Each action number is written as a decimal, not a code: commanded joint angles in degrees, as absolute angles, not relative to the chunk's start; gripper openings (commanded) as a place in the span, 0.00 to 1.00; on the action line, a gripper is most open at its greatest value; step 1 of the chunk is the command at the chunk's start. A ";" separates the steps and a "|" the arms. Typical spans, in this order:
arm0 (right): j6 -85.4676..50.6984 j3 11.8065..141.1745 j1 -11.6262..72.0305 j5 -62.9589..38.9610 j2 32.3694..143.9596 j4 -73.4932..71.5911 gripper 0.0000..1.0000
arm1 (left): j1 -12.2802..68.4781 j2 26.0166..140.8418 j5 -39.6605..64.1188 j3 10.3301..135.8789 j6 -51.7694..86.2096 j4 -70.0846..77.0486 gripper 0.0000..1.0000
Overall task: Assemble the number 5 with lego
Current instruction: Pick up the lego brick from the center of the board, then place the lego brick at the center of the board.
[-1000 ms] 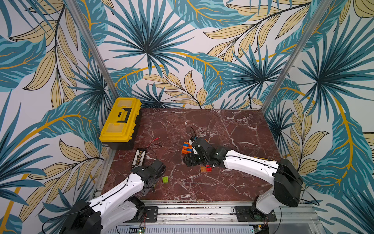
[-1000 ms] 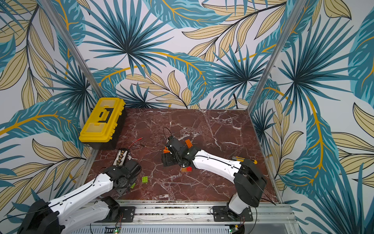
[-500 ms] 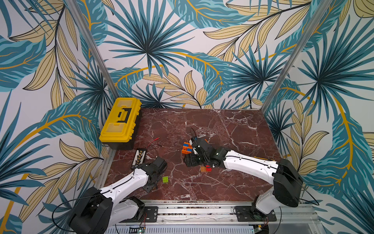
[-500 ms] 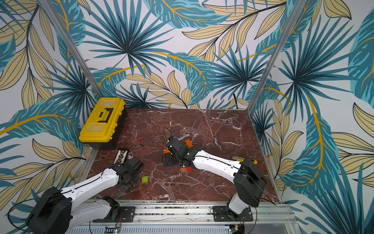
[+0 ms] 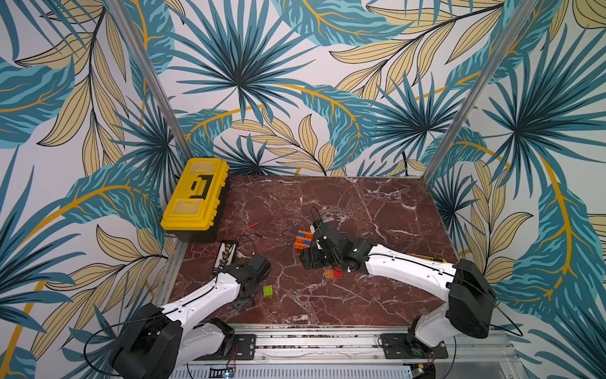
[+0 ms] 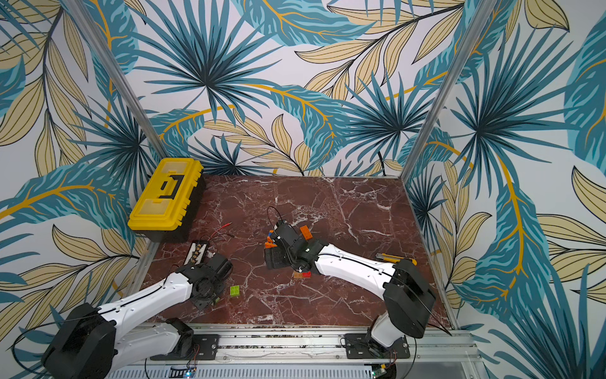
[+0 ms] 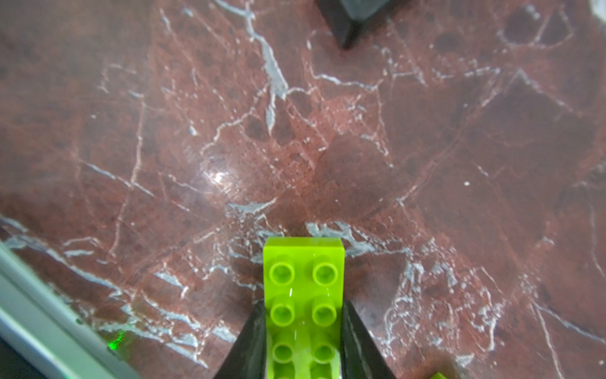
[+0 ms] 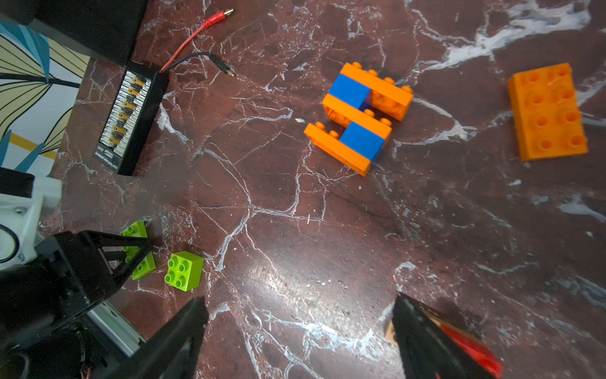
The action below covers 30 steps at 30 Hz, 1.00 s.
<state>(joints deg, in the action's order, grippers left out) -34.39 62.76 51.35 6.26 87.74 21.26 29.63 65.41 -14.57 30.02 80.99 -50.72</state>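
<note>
STEP: Pick-up, by the look of it. The left pincer (image 7: 303, 306) is clamped on the long lime brick (image 7: 303, 279), fingers pressed to both long sides and one end jutting ahead. It sits at 8 o'clock on the desk (image 5: 360, 203), reading a top view as the dial with the robot at 6. Whether the brick has left the desk cannot be told.

FIGURE: The orange-and-blue figure (image 8: 359, 118) lies near the dial's centre. Its three orange bars and two blue links already read much like a 5, so where lime belongs is unclear.

RIGHT PINCER: The right pincer (image 8: 299, 298) is spread wide and holds nothing, hanging raised just at 6 o'clock of the figure.

NEXT MOVE: Probably a clean lift, then a carry toward 2 o'clock to the figure. It calls for a level brick and studs squared to the figure.

LOOSE LEGO: The small lime brick (image 8: 183, 270) sits just beside the left pincer. The orange brick (image 8: 547, 111) lies at the figure's 3 o'clock. A red brick (image 8: 472, 347) and tan brick (image 8: 390, 331) touch by the right pincer's finger.

IN THE WAY: The right arm covers the figure's near side, and the small lime brick could be nudged on lift-off.

AROUND: The board (image 8: 131, 118) and its leads (image 8: 196, 32) are at 9 o'clock, the toolbox (image 5: 195, 193) at 10 and the knife (image 6: 390, 259) at 3.
</note>
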 commanded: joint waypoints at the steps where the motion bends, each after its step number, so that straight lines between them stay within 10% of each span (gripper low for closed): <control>1: -39.10 59.08 49.71 11.59 83.69 21.91 0.91 | 29.27 62.58 -18.01 36.71 74.39 -53.86 0.25; 30: -48.85 35.78 19.57 -1.46 59.88 28.09 0.91 | 57.27 93.04 5.58 61.07 0.03 -33.23 0.09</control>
<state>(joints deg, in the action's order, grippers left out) -49.69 37.50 20.25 0.21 61.45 25.36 56.05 90.80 1.30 57.08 10.13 -31.40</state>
